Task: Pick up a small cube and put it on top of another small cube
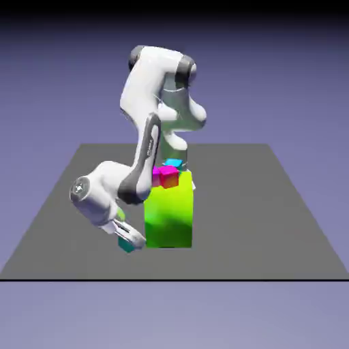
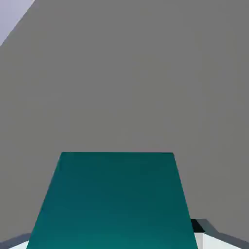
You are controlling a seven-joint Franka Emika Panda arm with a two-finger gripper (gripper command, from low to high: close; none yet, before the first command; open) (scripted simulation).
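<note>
A small teal cube fills the lower middle of the hand view, sitting between my two grey fingertips. My gripper is shut on it. In the exterior view the gripper is low over the grey table, left of the tall green block, and only a corner of the teal cube peeks out beneath it. Three more small cubes rest on top of the green block: a magenta one, a red one and a cyan one.
The tall green block stands close to the right of my gripper in the exterior view. The grey table stretches around it, and my arm's forearm leans over the block's left side.
</note>
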